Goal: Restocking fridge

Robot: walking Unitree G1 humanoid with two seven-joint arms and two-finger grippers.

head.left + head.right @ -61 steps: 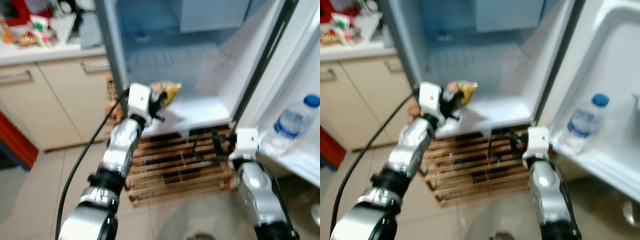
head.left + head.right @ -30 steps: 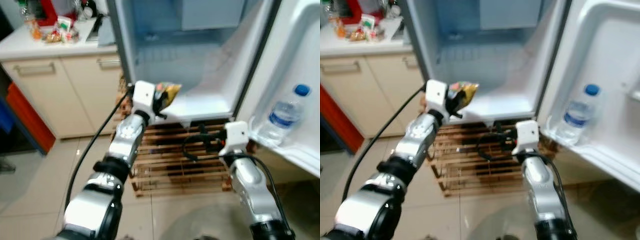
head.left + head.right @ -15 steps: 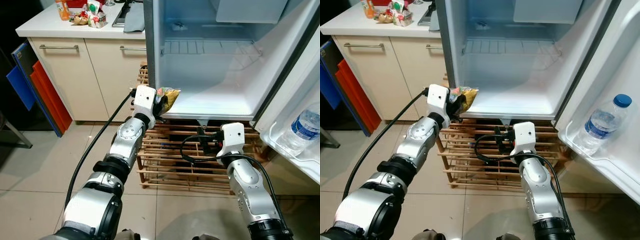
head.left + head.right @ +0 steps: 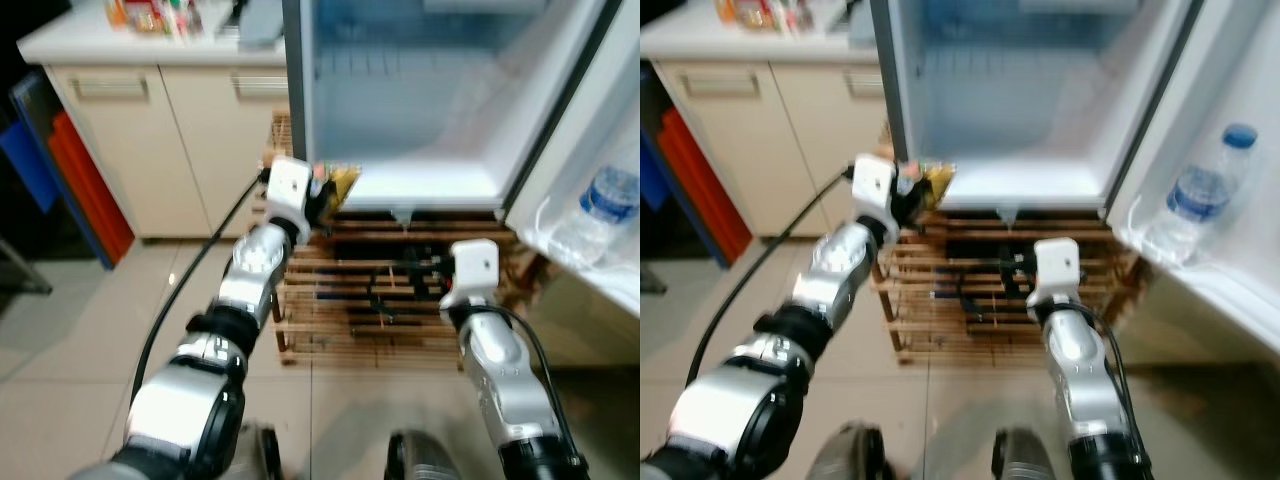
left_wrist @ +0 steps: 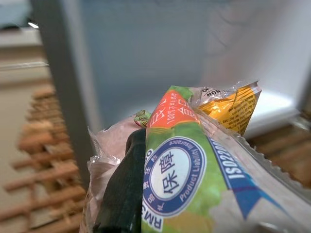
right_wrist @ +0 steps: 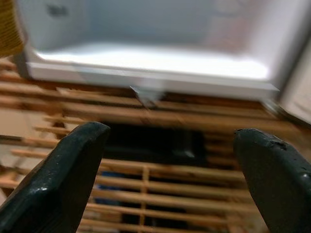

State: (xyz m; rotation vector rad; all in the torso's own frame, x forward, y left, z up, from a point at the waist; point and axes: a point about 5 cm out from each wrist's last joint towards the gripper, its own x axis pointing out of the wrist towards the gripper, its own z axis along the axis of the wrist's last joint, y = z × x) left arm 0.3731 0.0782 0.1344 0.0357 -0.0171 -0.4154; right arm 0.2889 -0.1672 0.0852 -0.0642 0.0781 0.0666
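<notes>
My left gripper (image 4: 320, 196) is shut on a snack packet (image 4: 341, 184), green, orange and yellow, with a blue-and-white round seal. It holds the packet at the front left corner of the open fridge (image 4: 420, 100), level with the fridge's white floor (image 4: 430, 186). In the left wrist view a black finger (image 5: 121, 194) presses against the packet (image 5: 184, 165). My right gripper (image 6: 170, 132) is open, its fingers (image 6: 63, 179) wide apart, low in front of the wooden rack (image 4: 370, 310) under the fridge.
The fridge door (image 4: 590, 120) stands open on the right with a water bottle (image 4: 603, 200) in its shelf. Beige cabinets (image 4: 150, 130) and a counter with several items (image 4: 150, 15) are on the left, and red and blue panels (image 4: 90, 190) lean beside them.
The whole picture has shifted and blurred, so the camera has moved and now looks lower. The packet stays in my left gripper at the fridge's front edge. The right gripper stays open.
</notes>
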